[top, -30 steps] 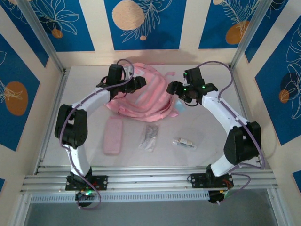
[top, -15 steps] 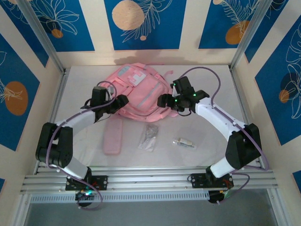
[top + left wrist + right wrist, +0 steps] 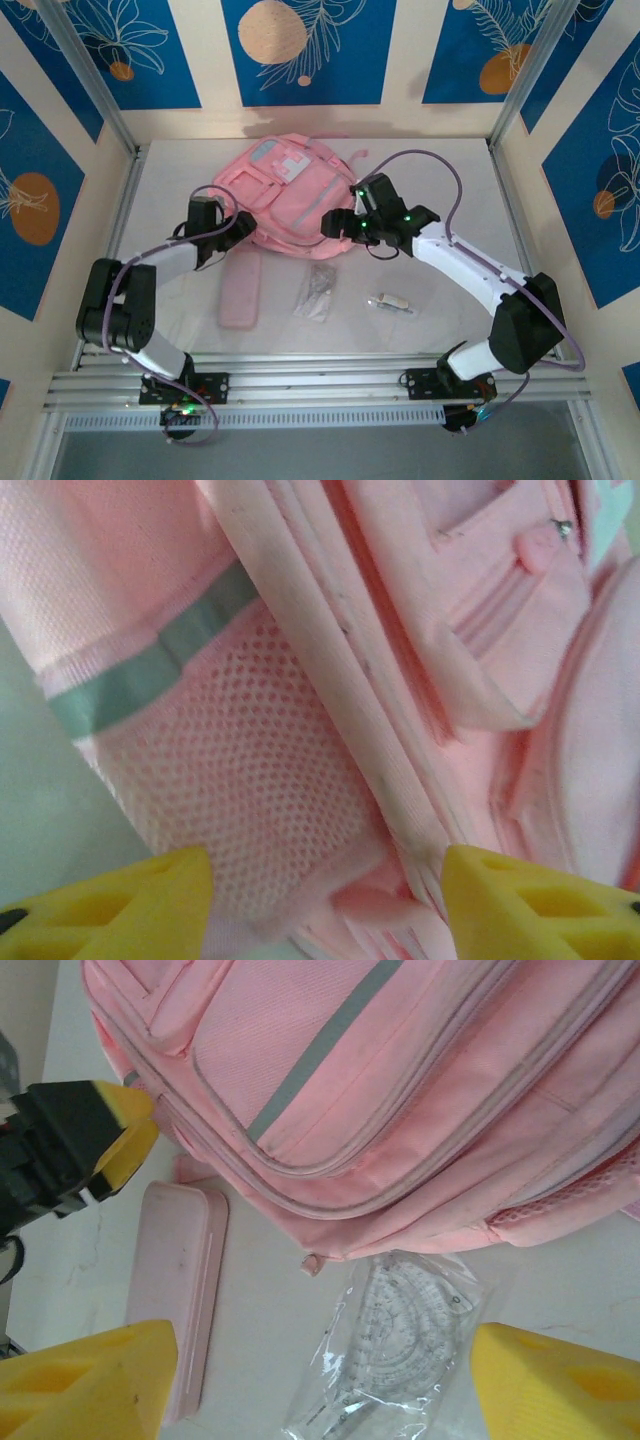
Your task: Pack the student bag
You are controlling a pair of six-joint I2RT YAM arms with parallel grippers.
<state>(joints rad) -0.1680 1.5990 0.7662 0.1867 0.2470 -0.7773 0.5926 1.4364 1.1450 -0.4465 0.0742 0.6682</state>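
The student bag (image 3: 290,190) is a big pink backpack lying flat at the back of the table, its pale front patches facing up. My left gripper (image 3: 240,228) is at the bag's near-left corner. In the left wrist view its yellow fingers (image 3: 110,900) stand apart, with the bag's mesh side pocket (image 3: 240,780) between them and no squeeze on it. My right gripper (image 3: 340,222) hovers over the bag's near edge (image 3: 400,1090), open and empty, with its fingertips (image 3: 560,1380) wide apart above the table.
A flat pink pencil case (image 3: 240,290) lies in front of the bag on the left. A protractor in a clear bag (image 3: 318,290) lies in the middle, below my right gripper (image 3: 325,1385). A small wrapped item (image 3: 392,303) lies to the right. Walls enclose the table.
The bag has gone from bunched up between both grippers to lying flat, front up. My left gripper has dropped back to its near-left corner, and my right gripper has shifted left along the near edge.
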